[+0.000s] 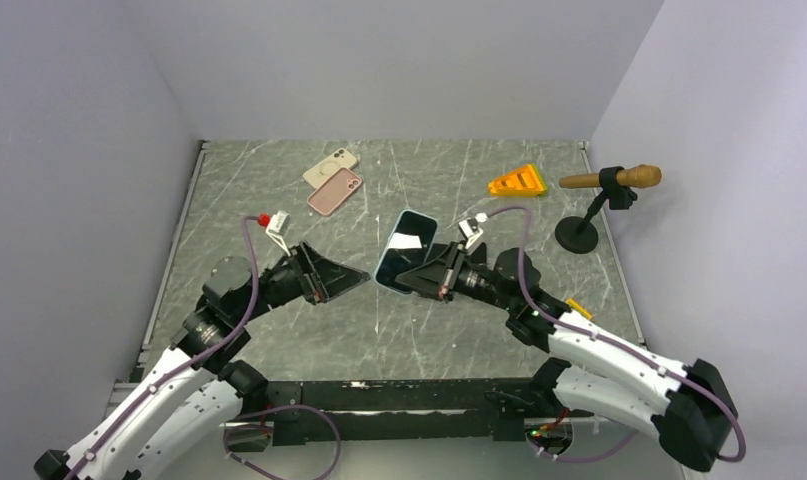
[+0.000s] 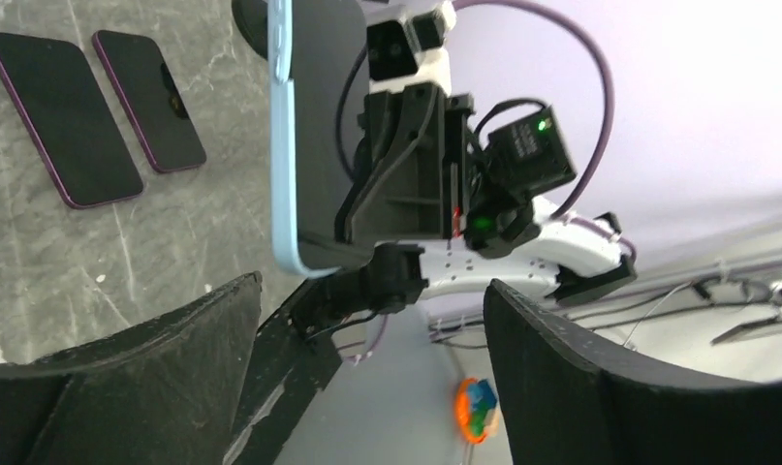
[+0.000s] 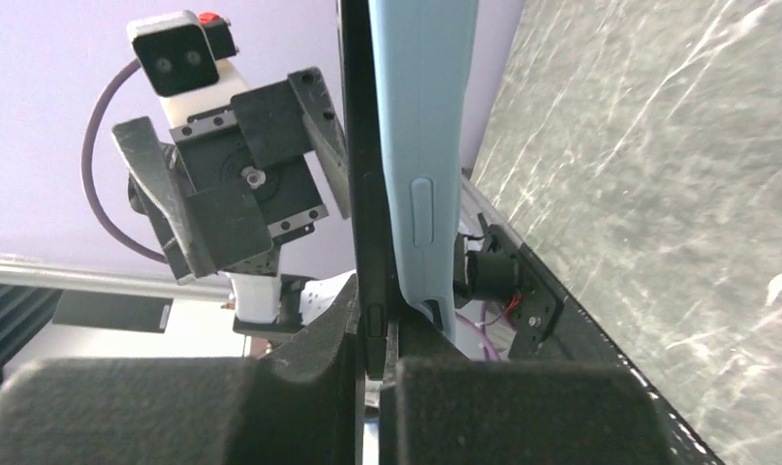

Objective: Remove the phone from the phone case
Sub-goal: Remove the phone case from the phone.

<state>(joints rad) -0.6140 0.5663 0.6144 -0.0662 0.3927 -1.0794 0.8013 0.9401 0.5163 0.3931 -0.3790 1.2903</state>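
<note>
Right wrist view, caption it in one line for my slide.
Right gripper, jaws shut on the edge-on phone with its light blue case, above the marbled table.

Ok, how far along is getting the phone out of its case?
Done: the right gripper holds the phone up off the table. In hand: its blue case looks partly parted at one end. Left: the open left gripper grips nothing; full separation remains.

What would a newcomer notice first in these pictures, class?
The phone in its pale blue case is clamped edge-on in the right gripper at mid-table. The left gripper faces it, open. A microphone on a stand sits at the far right, with an orange wedge beside it.
</note>
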